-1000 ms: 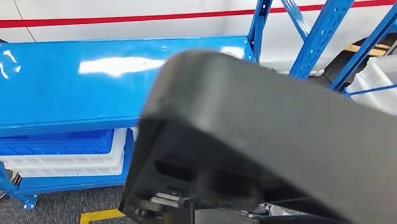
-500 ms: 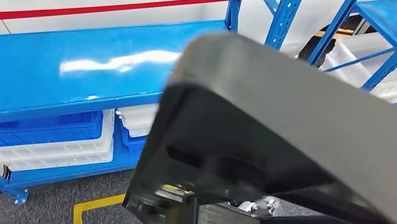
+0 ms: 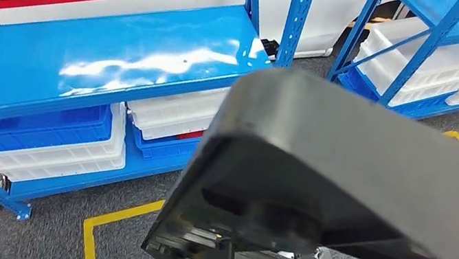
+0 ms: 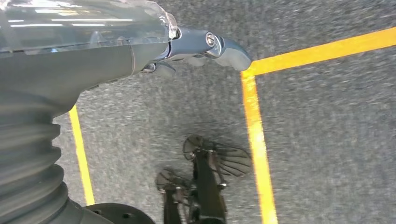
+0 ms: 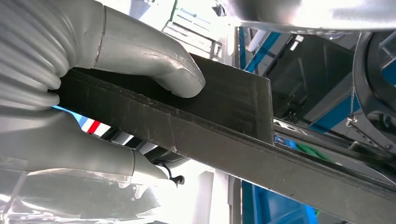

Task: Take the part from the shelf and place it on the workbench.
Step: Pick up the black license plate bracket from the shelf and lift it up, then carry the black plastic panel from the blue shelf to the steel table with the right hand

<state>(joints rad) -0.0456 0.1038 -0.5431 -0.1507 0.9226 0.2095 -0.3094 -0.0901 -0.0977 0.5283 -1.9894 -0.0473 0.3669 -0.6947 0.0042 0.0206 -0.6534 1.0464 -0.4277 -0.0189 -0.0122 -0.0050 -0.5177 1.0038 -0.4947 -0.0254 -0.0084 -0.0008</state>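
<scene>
Your right hand point(image 5: 93, 93) has the part

Thumb and fingers clamp the dark plastic part point(image 3: 356, 191) near the blue shelf point(image 3: 85, 58); left hand point(image 4: 187, 46) hangs, fingers open, holding nothing.

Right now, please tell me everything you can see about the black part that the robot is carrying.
The black part is a large, dark grey to black moulded piece, matte and plastic-looking. Its broad top face is smooth with rounded corners; the underside shows recesses, ribs and thin struts. It is held up close to the head camera, tilted, in front of the blue shelf and above the grey floor. In the right wrist view, the right hand grips its thick flat edge, thumb pressed on one face and fingers underneath.
</scene>
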